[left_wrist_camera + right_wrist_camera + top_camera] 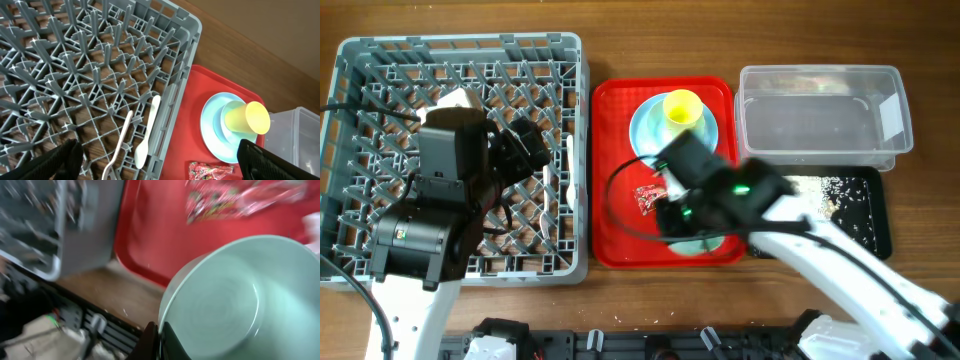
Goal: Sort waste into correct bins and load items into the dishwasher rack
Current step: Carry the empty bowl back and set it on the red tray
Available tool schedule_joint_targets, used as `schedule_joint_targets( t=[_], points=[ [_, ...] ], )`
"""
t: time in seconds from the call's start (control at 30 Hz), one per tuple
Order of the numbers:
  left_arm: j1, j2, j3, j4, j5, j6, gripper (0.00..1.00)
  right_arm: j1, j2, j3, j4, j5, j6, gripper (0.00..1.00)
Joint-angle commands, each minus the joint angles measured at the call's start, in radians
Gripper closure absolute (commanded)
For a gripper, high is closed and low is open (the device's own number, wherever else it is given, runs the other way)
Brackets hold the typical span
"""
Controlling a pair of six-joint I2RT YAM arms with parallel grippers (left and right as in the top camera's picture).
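Observation:
The grey dishwasher rack [350, 120] fills the left. A white fork [122, 140] and spoon [147, 135] lie in it near its right wall. My left gripper [525, 145] hovers open and empty over the rack, also seen in the left wrist view [160, 152]. The pale blue plate [645, 130] with the yellow cup [681, 108] standing on it sits on the red tray [615, 150]. The red wrapper [648, 197] lies on the tray. My right gripper [685, 215] is shut on the rim of the mint bowl [235, 305] at the tray's front. I cannot make out the napkin.
The clear tub [895, 75] stands at the back right. The black tray [875, 215] in front of it holds rice-like scraps [835, 190]. The right wrist view is blurred. The table's front edge runs close below the red tray.

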Motion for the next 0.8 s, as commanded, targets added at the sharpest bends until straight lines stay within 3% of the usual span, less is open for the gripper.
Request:
schedule_joint_targets(
  t=[0.0, 0.2, 0.33, 0.5, 0.77],
  points=[
    [0.008, -0.002, 0.006, 0.003, -0.006, 0.002, 0.0, 0.095, 0.118, 0.002, 0.022, 0.038, 0.021, 0.96],
    [0.008, -0.002, 0.006, 0.003, -0.006, 0.001, 0.0, 0.167, 0.269, 0.002, 0.106, 0.037, 0.018, 0.96],
    [0.008, -0.002, 0.006, 0.003, -0.006, 0.002, 0.0, 0.167, 0.281, 0.002, 0.129, 0.039, -0.004, 0.95],
    [0.008, -0.002, 0.006, 0.003, -0.006, 0.002, 0.0, 0.166, 0.281, 0.003, 0.161, 0.037, -0.084, 0.78],
    [0.008, -0.002, 0.006, 0.003, -0.006, 0.002, 0.0, 0.075, 0.21, 0.125, 0.021, 0.145, -0.139, 0.71]
  ],
)
